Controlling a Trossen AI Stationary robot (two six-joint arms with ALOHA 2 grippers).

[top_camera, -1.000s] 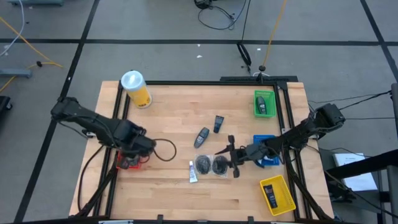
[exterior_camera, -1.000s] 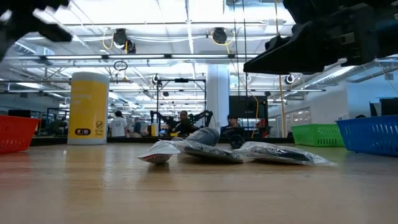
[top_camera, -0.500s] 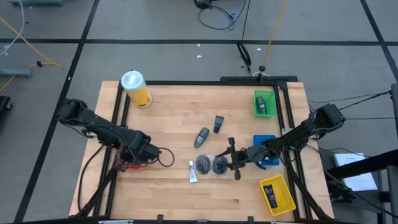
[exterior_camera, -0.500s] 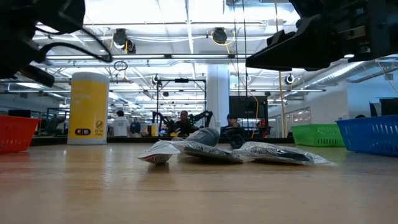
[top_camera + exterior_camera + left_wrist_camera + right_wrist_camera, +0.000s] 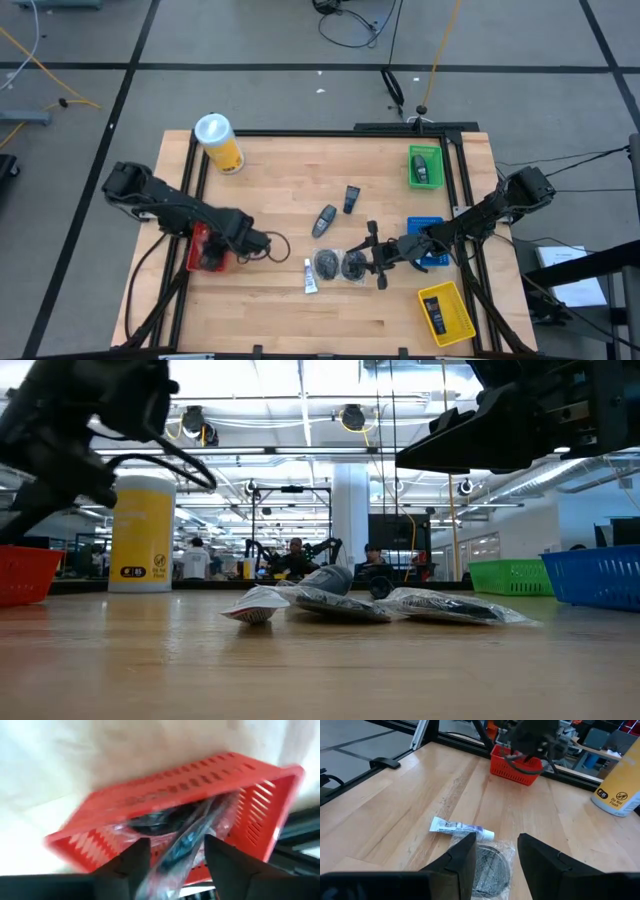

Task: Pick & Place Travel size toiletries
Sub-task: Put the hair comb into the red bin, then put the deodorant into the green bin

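Observation:
Two round dark grey packets (image 5: pixel 340 264) lie flat mid-table, with a thin white-blue tube (image 5: pixel 310 276) on their left and two small dark bottles (image 5: pixel 324 220) (image 5: pixel 351 198) beyond them. My right gripper (image 5: pixel 372 250) hovers open just right of the packets; in its wrist view its fingers stand either side of the nearer packet (image 5: pixel 490 864), with the tube (image 5: pixel 461 827) beyond. My left gripper (image 5: pixel 250 240) is open over the red bin (image 5: pixel 205 249). A clear-wrapped dark packet (image 5: pixel 165 822) lies inside that red bin (image 5: pixel 165 795).
A big yellow canister with a white lid (image 5: pixel 219 142) stands at the far left corner. The green bin (image 5: pixel 425 166), blue bin (image 5: pixel 428 228) and yellow bin (image 5: pixel 446 312) line the right edge, each with items in it. Bare wood lies along the near edge.
My left gripper has moved down over the red bin. My right gripper has barely moved. The packets, tube and bottles have stayed where they were.

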